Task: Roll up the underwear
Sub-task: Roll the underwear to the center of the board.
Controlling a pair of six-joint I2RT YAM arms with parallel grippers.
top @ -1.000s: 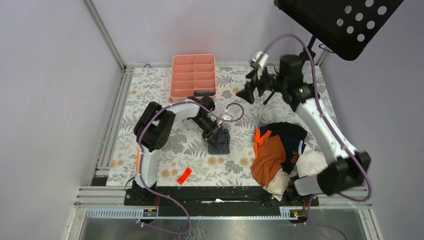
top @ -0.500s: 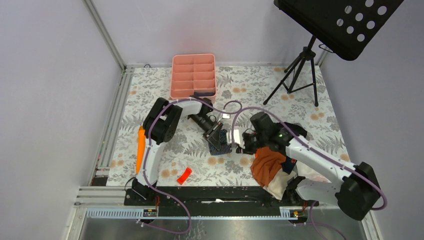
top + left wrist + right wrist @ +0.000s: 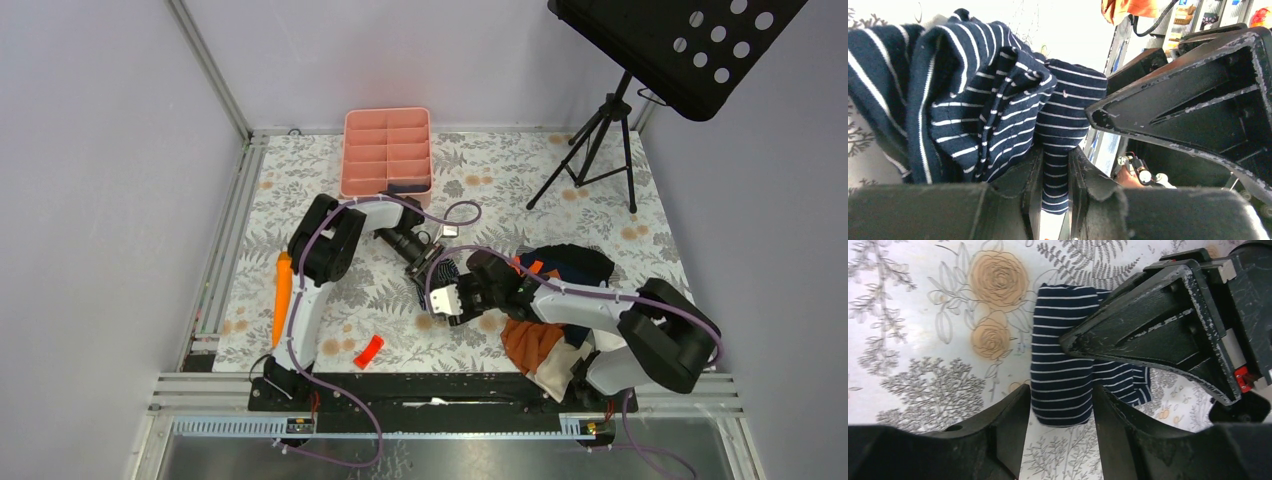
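The navy underwear with thin white stripes (image 3: 1063,365) lies partly rolled on the floral table cover, mostly hidden under the grippers in the top view (image 3: 447,274). My left gripper (image 3: 1055,170) is shut on one edge of it; the striped cloth (image 3: 998,105) is pinched between the fingers. It also shows in the top view (image 3: 430,262). My right gripper (image 3: 1060,392) is open, with its fingers on either side of the rolled end, close to the cloth. In the top view the right gripper (image 3: 450,300) sits just in front of the left one. I cannot pick out the plain navy briefs.
A pile of clothes with an orange garment (image 3: 533,330) and dark cloth (image 3: 577,262) lies at the right. A pink divided tray (image 3: 387,150) stands at the back. A tripod stand (image 3: 592,150) is at the back right. An orange object (image 3: 283,295) and a red piece (image 3: 368,349) lie front left.
My right arm has swung from the back right of the table down to the striped underwear, and its open fingers now flank the roll. The left gripper has kept its hold in place.
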